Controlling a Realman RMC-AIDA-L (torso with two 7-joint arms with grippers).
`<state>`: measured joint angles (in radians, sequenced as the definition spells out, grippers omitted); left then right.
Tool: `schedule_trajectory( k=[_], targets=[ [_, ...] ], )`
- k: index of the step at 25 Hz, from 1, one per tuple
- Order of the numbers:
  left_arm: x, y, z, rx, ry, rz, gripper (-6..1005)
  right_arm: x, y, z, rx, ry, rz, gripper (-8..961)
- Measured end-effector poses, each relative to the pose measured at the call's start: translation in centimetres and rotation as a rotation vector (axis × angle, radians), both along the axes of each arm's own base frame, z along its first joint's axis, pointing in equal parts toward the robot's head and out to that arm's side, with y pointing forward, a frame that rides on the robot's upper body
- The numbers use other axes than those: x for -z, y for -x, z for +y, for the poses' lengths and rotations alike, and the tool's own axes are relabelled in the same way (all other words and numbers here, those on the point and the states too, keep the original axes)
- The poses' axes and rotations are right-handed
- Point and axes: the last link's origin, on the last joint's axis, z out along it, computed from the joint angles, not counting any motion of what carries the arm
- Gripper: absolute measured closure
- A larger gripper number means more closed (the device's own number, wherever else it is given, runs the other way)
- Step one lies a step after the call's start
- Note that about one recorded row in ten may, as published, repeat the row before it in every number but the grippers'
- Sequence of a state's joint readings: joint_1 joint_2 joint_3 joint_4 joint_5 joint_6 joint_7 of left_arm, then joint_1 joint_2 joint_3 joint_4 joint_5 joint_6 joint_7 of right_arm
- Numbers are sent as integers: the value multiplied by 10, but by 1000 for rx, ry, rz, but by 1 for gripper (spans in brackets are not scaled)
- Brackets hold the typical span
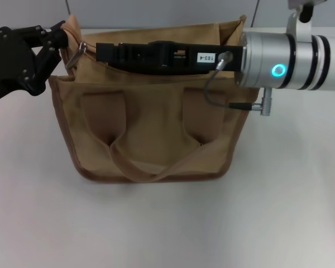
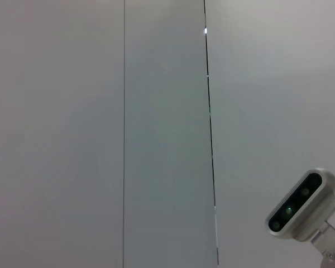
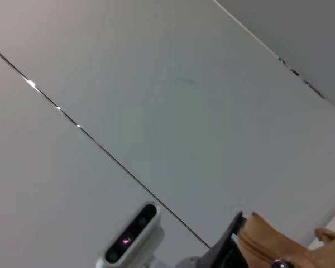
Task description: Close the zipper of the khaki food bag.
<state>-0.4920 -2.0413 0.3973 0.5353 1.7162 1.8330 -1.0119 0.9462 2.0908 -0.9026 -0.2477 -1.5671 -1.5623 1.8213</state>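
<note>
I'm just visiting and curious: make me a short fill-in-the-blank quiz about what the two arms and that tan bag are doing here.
1. The left gripper is at the bag's top ____ corner in the head view.
2. The khaki food bag rests on a ____ table.
3. The right gripper reaches along the bag's ____ edge.
4. The silver pull tab hangs beside the ____ gripper.

Missing words: left; white; top; left

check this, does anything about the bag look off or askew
Nothing looks damaged or spilled. The khaki food bag stands upright, top open, its handle drooping down the front. The left tool is at its left top corner.
</note>
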Motion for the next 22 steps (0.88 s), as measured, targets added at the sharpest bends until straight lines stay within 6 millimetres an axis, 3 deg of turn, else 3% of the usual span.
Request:
schedule_trajectory(
  k=[22],
  targets=[
    [2,-9,6,1,19,-40,972,14,16,11,-3,13,-98,557]
  ],
)
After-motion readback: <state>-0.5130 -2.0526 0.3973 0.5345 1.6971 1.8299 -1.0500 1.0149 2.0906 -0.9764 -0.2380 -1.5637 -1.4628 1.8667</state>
